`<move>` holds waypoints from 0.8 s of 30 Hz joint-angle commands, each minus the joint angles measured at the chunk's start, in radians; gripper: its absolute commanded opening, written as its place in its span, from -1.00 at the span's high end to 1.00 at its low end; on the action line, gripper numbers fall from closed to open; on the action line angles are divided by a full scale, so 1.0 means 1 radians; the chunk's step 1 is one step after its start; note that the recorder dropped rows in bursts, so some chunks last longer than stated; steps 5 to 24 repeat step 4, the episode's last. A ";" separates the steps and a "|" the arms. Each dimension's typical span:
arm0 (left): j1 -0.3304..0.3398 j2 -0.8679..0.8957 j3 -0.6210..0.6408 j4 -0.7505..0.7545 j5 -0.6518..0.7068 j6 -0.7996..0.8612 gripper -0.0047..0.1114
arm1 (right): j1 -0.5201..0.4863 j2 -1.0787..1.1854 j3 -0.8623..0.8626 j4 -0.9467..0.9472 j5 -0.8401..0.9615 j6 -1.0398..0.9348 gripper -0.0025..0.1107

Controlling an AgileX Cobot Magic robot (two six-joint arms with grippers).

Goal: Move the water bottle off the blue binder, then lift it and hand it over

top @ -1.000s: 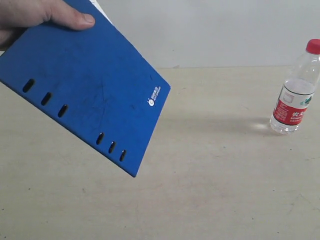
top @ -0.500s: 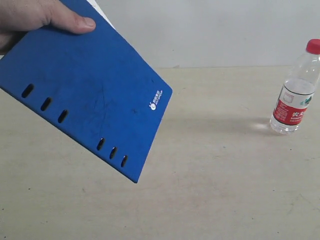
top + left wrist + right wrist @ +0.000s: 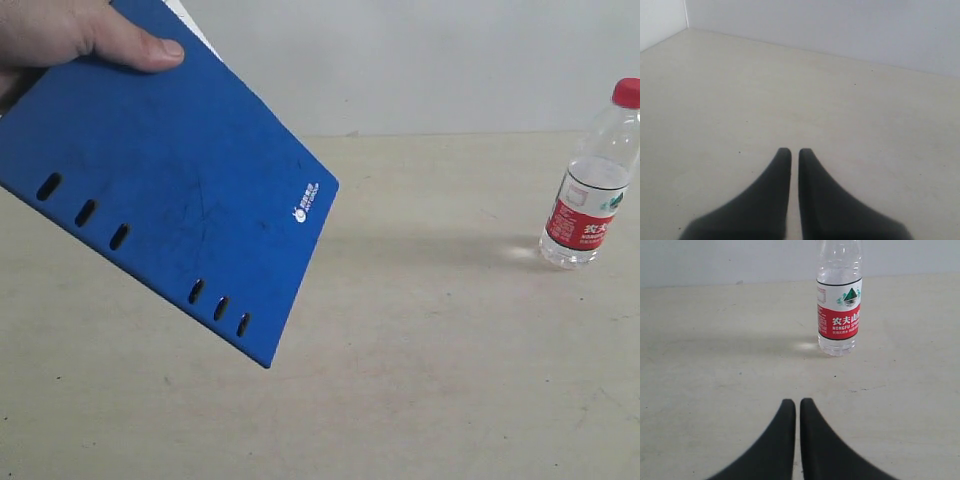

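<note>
Ahead of the right gripper [image 3: 797,402], jaws nearly touching and empty, the water bottle [image 3: 838,320] looks light, crushable (thin plastic); grip its label.

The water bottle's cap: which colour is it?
The cap is red; the exterior view shows it best.

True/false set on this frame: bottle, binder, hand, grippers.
1. The water bottle stands on the blue binder. False: it stands on the table, apart from the binder.
2. A hand holds the binder at a tilt. True.
3. The right gripper grips the bottle. False: it is shut on nothing, short of the bottle.
4. The bottle is upright with its red cap on. True.
5. The left gripper is shut and empty. True.
</note>
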 commanded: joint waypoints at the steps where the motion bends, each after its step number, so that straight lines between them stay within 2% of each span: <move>1: -0.009 -0.003 0.004 -0.006 -0.004 0.006 0.83 | 0.002 -0.004 -0.001 -0.004 -0.015 -0.003 0.93; 24: -0.009 -0.003 0.004 -0.006 -0.004 0.006 0.83 | 0.002 -0.004 -0.001 -0.004 -0.015 -0.003 0.93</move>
